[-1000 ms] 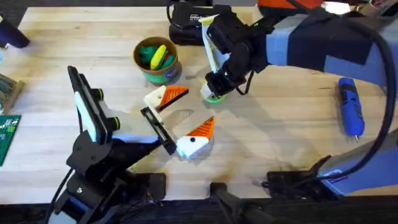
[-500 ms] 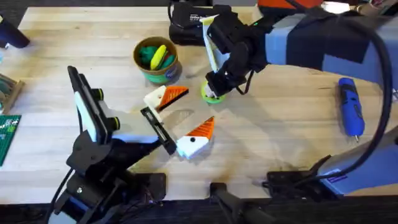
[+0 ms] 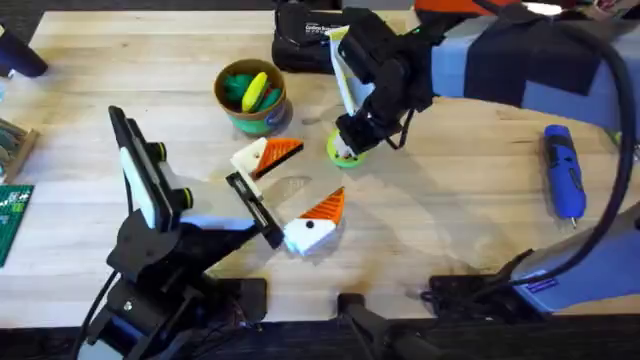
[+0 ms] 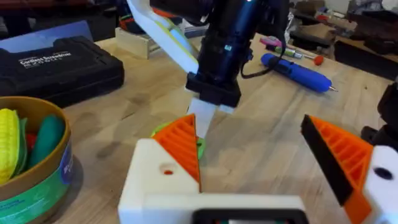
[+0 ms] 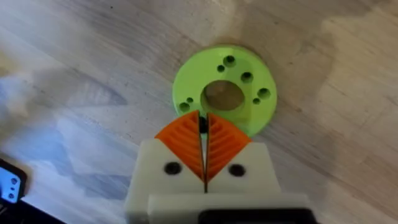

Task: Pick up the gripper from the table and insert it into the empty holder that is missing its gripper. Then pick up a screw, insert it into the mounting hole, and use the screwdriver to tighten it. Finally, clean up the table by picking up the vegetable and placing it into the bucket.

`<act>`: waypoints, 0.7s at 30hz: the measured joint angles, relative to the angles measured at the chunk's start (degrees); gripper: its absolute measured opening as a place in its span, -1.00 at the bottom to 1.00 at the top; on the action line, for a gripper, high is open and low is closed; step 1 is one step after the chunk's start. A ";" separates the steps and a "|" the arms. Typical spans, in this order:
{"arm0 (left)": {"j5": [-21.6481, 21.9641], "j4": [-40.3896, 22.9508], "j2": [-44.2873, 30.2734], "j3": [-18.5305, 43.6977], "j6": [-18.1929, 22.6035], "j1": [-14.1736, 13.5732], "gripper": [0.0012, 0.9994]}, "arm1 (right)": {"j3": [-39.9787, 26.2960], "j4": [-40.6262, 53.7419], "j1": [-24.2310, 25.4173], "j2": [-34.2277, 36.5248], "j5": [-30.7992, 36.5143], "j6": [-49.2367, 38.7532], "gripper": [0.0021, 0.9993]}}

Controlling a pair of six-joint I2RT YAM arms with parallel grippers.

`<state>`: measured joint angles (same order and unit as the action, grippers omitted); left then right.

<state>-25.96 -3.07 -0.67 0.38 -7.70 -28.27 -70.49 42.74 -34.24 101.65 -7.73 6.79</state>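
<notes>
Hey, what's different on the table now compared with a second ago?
The right gripper has lifted slightly above the lime-green disc and shifted a touch toward the far edge, its pads pressed together. The left gripper, the bucket, the screwdriver and the black case stayed put.

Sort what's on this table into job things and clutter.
Job: blue screwdriver, bucket, green vegetable in it, green disc under the right gripper.
Clutter: black case, yellow toy in the bucket, circuit board.
</notes>
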 joint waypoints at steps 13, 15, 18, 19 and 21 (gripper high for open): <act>0.00 0.00 0.00 0.00 0.00 0.00 0.97 | -13.06 11.10 0.20 0.00 0.00 -4.33 -0.99; 0.00 0.01 0.00 0.00 0.00 0.00 0.97 | -15.96 13.02 0.20 0.00 0.02 -4.78 -0.99; 0.00 0.01 0.00 0.00 0.00 0.00 0.97 | -20.87 15.36 0.20 0.00 0.00 -5.22 -0.99; 0.00 0.00 0.00 0.00 0.00 0.00 0.97 | -22.50 16.19 0.20 0.00 -0.01 -5.36 -0.99; 0.00 0.02 0.00 0.00 0.00 0.00 0.97 | -26.60 18.14 0.15 0.00 -0.03 -5.53 -0.99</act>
<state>-25.96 -3.06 -0.67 0.38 -7.70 -28.27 -97.08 60.88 -34.09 101.65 -7.75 1.26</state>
